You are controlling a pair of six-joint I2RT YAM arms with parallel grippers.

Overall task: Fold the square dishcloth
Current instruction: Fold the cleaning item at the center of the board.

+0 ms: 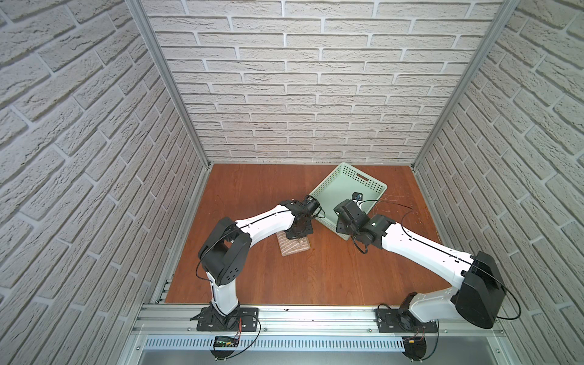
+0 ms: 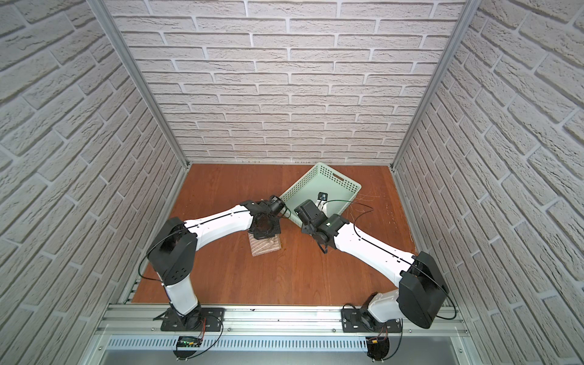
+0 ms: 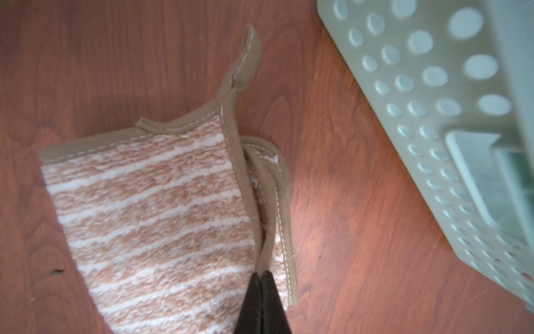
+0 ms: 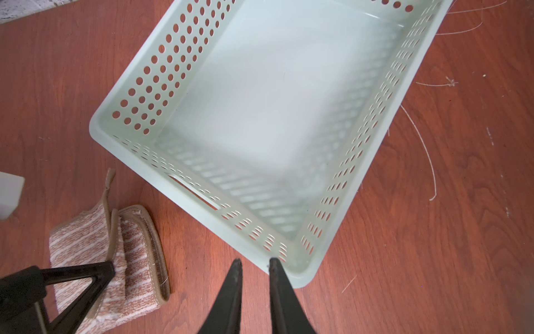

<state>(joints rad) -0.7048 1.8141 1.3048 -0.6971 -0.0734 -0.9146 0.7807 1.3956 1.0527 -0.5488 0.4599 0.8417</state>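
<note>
Dishcloth (image 3: 150, 208) lies folded on table (image 1: 316, 268) beside basket (image 4: 161, 75) — L gripper (image 3: 261, 274) clamped on top hem, R gripper (image 4: 254, 263) slightly parted, empty — prob. left: release, flatten.

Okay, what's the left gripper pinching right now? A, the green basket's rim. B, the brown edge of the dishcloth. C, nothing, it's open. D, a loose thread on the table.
B: in the left wrist view the left gripper is shut on the brown hem of the square dishcloth, clear of the green basket.
</note>
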